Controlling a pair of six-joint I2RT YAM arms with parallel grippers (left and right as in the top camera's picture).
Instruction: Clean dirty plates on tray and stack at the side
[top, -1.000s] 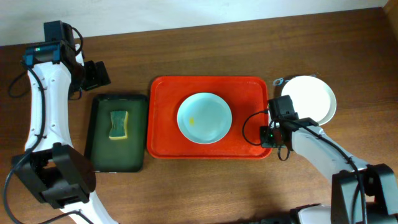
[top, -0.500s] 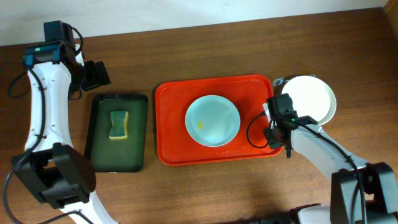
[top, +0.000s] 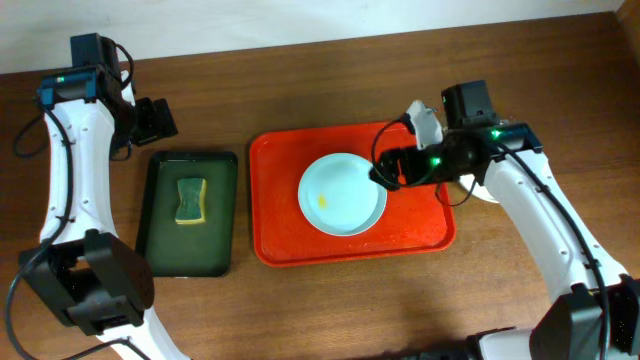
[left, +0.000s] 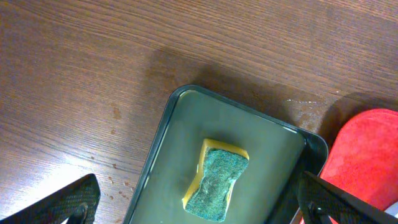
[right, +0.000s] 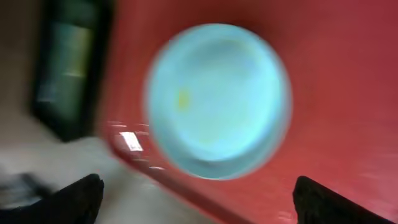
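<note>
A pale blue plate (top: 342, 193) with a small yellow smear lies in the middle of the red tray (top: 275, 225). My right gripper (top: 384, 172) hovers open over the plate's right edge, holding nothing. The right wrist view is blurred; it shows the plate (right: 217, 99) on the tray (right: 339, 87) beyond the open right gripper (right: 205, 199). A second plate at the right is almost hidden under the right arm. My left gripper (top: 152, 120) stands open at the far left, above the table behind the green tray.
A dark green tray (top: 190, 255) left of the red tray holds a yellow-and-green sponge (top: 189, 200). The left wrist view looks down on the same sponge (left: 217, 180) and green tray (left: 261, 137). Bare wooden table surrounds both trays.
The red tray slid right with the plate on it. My right gripper then let go of the tray's right rim, opened, and swung up over the plate. The left arm stayed still.
</note>
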